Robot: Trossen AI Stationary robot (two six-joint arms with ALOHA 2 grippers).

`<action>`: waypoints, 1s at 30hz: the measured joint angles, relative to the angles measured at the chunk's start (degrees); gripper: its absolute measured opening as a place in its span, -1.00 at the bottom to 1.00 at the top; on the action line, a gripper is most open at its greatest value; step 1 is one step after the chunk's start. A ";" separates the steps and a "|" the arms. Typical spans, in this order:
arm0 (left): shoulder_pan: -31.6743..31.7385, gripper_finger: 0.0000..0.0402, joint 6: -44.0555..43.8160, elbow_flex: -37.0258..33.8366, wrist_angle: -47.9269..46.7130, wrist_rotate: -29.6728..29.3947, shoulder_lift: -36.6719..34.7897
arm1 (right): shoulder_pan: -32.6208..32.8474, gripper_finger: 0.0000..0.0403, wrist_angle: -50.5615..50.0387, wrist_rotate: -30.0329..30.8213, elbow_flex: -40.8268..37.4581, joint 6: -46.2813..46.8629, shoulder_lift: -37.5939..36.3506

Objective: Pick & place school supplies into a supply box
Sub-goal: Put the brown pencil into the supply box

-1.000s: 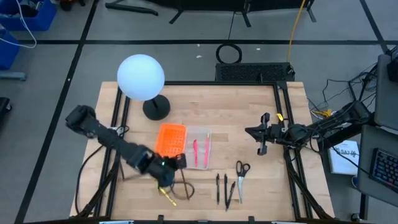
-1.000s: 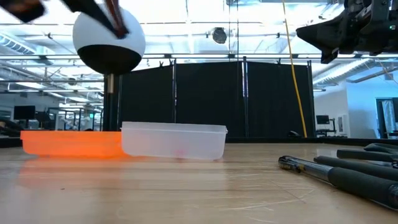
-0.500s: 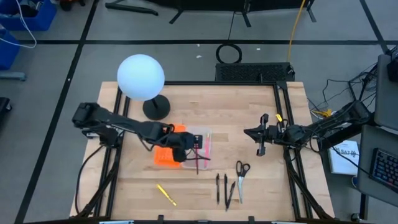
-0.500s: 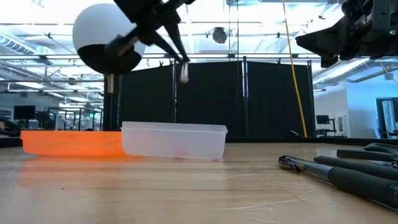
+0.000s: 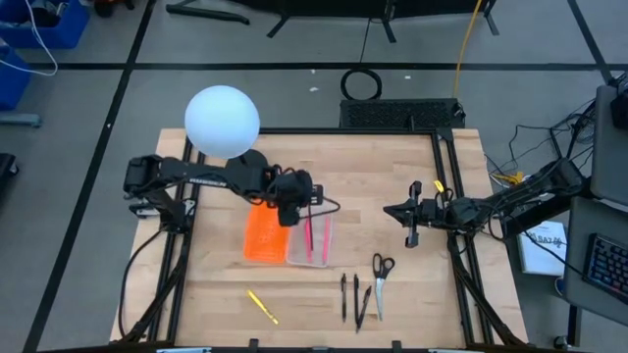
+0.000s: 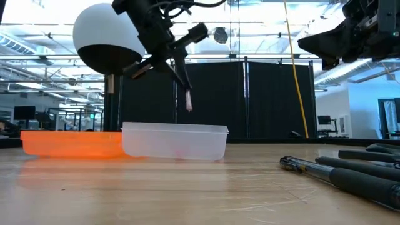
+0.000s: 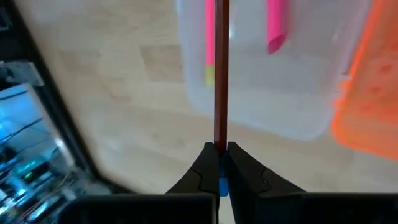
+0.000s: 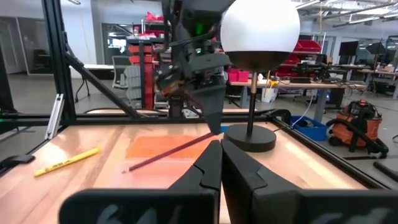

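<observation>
A: Left gripper [image 7: 218, 163] is over the supply box [image 5: 316, 238], fingers clamped on the end of a dark reddish pencil [image 7: 221, 74]. Two pink pens [image 5: 309, 238] already lie inside.

B: Risk?

A: The pencil hangs tilted, held only at one end. Released now, it could catch the box's rim or skid over onto the orange tray [image 5: 265, 235], which touches the box's side. It looks about as long as the box, so any skew would leave an end propped on the wall.

B: Room to move?

A: Lamp base [image 5: 246, 169] sits just behind the arm; lift straight up. The surface in front is open. Yellow pencil [image 5: 262, 306] lies near the front edge, dark pens [image 5: 353, 297] and scissors [image 5: 381, 271] front right, well apart from the box.

B: Right side?

A: Right gripper [image 5: 411, 213] waits high at the right, fingers together, nothing held.
</observation>
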 joint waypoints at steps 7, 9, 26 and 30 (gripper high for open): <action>1.59 -0.95 -0.96 -0.96 -3.99 8.34 0.61 | 0.00 -1.00 0.30 0.00 0.00 0.00 0.09; 1.59 -0.94 -1.07 -1.07 -4.10 9.87 0.63 | 0.00 -1.00 0.96 0.00 -0.02 -0.08 0.09; 5.07 -0.90 -0.06 -1.13 -2.01 17.93 5.58 | -0.02 -1.00 2.65 0.00 0.00 -2.08 0.20; 5.02 -0.88 0.61 -1.17 -1.66 17.12 7.14 | -0.02 -1.00 2.55 0.02 -0.01 -2.03 0.23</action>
